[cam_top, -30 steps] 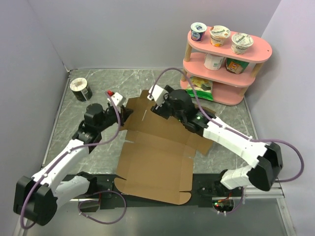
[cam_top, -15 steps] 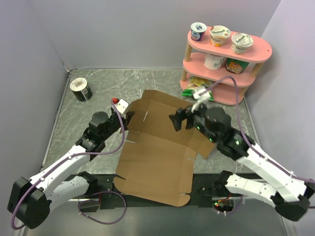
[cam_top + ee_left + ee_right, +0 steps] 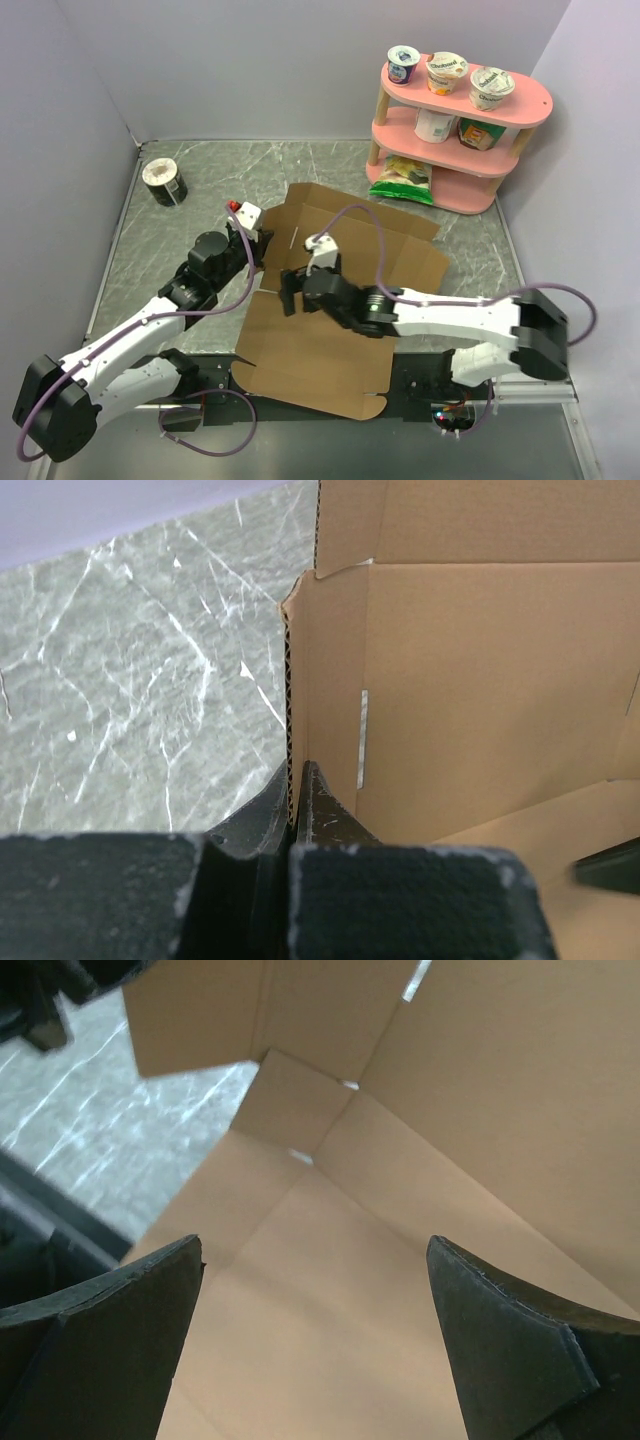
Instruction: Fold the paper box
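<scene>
The paper box (image 3: 320, 345) is a wide brown die-cut cardboard sheet lying mid-table, its far panels raised. My left gripper (image 3: 262, 243) is shut on the raised left flap edge (image 3: 292, 730), the corrugated edge pinched between its fingers (image 3: 318, 805). My right gripper (image 3: 292, 292) is open and empty, hovering over the sheet's left inner part near a fold corner (image 3: 345, 1088). Its fingers (image 3: 110, 1305) stand wide apart above the bare cardboard (image 3: 330, 1290).
A pink three-tier shelf (image 3: 462, 110) with yogurt cups and cartons stands at the back right, a green packet (image 3: 402, 178) at its foot. A dark round tin (image 3: 162, 182) sits at the back left. Grey walls close the sides.
My right arm has come down from over the sheet's far part to its left inner part, low over the cardboard. My left gripper holds the same flap, hardly moved.
</scene>
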Motion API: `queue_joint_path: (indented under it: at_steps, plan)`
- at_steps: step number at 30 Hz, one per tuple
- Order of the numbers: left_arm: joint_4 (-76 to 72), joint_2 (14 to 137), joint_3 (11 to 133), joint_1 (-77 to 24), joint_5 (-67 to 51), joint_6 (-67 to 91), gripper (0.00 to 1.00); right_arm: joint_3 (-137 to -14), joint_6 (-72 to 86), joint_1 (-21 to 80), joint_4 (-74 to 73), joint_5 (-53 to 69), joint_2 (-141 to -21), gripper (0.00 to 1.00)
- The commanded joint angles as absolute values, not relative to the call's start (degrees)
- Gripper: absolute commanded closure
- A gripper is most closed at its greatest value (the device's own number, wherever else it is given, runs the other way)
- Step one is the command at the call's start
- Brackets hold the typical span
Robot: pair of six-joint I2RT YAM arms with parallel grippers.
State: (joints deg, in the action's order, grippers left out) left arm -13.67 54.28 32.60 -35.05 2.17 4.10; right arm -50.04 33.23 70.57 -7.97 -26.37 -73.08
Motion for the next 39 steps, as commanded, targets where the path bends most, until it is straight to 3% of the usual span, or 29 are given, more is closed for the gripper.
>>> queue_joint_path:
  at_steps: [1,5,11,20,28,39]
  plan:
    - [-12.7,55.2,35.7,-36.0,4.6,6.9,0.99,-57.9,41.0,72.4,-3.0,-35.7,-80.4,0.0]
    - [-12.2,55.6,36.2,-36.7,5.4,8.3,0.99,-61.1,43.4,74.4,-0.4,-39.0,-87.3,0.0]
    - [-12.5,56.6,36.2,-37.4,6.7,8.5,0.99,-66.2,50.8,74.9,-8.7,-42.1,-95.3,0.01]
    - [-13.4,54.6,35.2,-38.3,7.0,9.1,0.99,-61.3,49.2,74.1,-0.2,-46.2,-98.1,0.06]
    - [-12.7,55.4,35.8,-39.0,7.6,9.1,0.99,-65.7,52.4,73.0,-5.9,-47.6,-103.1,0.12]
    - [-12.7,56.6,36.0,-39.2,8.8,8.6,0.99,-58.8,54.7,71.2,-1.7,-44.7,-98.4,0.34]
